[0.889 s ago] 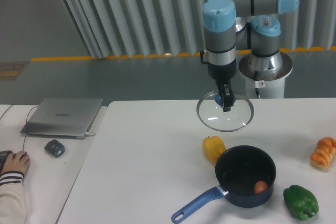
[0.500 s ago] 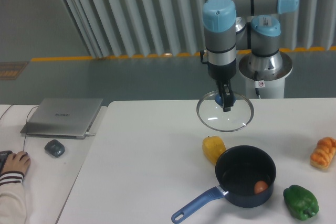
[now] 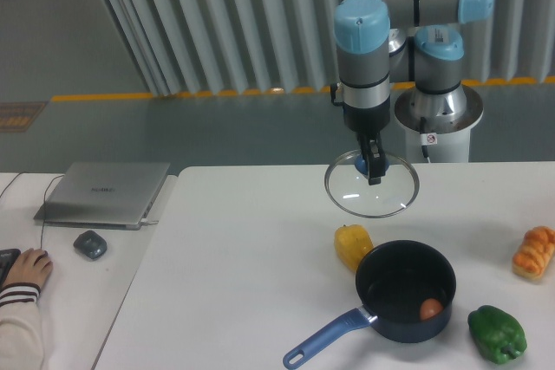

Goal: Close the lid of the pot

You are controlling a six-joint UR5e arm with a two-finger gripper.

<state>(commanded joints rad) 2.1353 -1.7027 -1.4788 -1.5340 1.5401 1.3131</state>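
Note:
The pot (image 3: 406,291) is a dark navy saucepan at the front right of the white table, its blue handle (image 3: 325,340) pointing front-left. A small orange-red item (image 3: 431,308) lies inside it. The pot lid (image 3: 372,186), clear glass with a metal rim and a blue knob, hangs tilted in the air behind the pot, above the table. My gripper (image 3: 370,165) is shut on the lid's blue knob and holds it up, behind and a little left of the pot.
A yellow pepper (image 3: 352,245) sits just left of the pot. A green pepper (image 3: 497,333) and an orange bread-like item (image 3: 534,251) lie at the right. A laptop (image 3: 104,193), a mouse (image 3: 89,244) and a person's hand (image 3: 28,267) are at the left.

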